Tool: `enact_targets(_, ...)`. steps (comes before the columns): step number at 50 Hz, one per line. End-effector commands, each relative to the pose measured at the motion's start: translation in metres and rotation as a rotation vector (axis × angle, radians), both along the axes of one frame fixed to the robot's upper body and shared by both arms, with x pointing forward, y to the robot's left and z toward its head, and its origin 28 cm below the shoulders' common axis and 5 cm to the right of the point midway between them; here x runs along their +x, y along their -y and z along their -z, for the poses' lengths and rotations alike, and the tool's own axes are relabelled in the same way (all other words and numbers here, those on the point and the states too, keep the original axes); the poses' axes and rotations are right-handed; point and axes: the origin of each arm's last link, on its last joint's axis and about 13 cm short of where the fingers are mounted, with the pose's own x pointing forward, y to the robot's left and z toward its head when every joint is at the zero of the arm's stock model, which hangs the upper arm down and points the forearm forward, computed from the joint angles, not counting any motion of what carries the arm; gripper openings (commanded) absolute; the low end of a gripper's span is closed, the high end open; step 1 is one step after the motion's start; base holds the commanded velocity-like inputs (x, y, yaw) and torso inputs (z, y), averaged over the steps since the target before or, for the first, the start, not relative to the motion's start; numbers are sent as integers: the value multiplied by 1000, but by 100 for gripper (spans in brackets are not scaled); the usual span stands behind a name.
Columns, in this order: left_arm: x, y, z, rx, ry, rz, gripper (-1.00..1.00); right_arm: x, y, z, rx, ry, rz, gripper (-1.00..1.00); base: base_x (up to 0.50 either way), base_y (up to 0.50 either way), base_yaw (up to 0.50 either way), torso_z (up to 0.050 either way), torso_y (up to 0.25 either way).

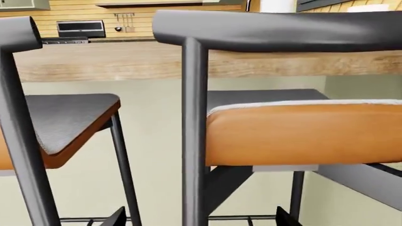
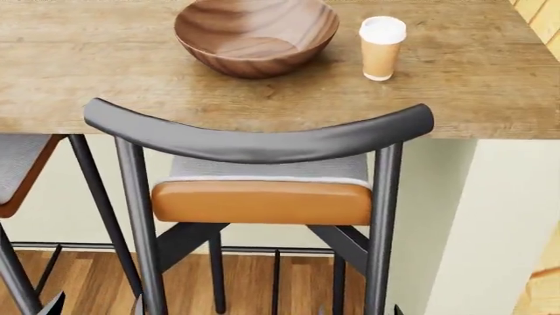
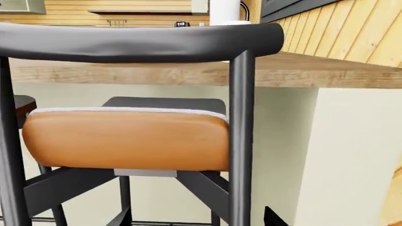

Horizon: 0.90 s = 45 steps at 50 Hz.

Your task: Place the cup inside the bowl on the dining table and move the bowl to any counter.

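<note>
Chair (image 2: pixel 262 141) backrest at 6 o'clock blocks the way to the table (image 2: pixel 88 72). Open tabletop btwn bowl (image 2: pixel 256 36) & cup (image 2: pixel 381 48); 2nd chair (image 2: pixel 22 174) at 8.

The bowl (image 2: pixel 256 36) sits on the dining table (image 2: pixel 105 85), with the cup (image 2: pixel 381 48) upright just beside it, not touching. A chair (image 2: pixel 262 190) with a tan seat stands at the table's near edge.
</note>
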Motion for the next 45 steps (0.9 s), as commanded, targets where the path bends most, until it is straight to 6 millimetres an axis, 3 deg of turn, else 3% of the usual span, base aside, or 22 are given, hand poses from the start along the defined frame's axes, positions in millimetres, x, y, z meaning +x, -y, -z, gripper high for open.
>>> enact_targets(1, 1, 0, -2, -9, 25, 11, 100, 2, -1, -2, 0, 19, -8, 100, 152, -28, 0, 0, 0)
enact_targets(16, 1, 0, -2, -7, 31, 3, 100, 2, -1, -2, -4, 19, -4, 100, 272, -1, 0, 0, 0)
enact_targets(45, 2, 0, -1, -18, 51, -7, 100, 2, -1, -2, -3, 26, -9, 100, 1, 0, 0, 0, 0)
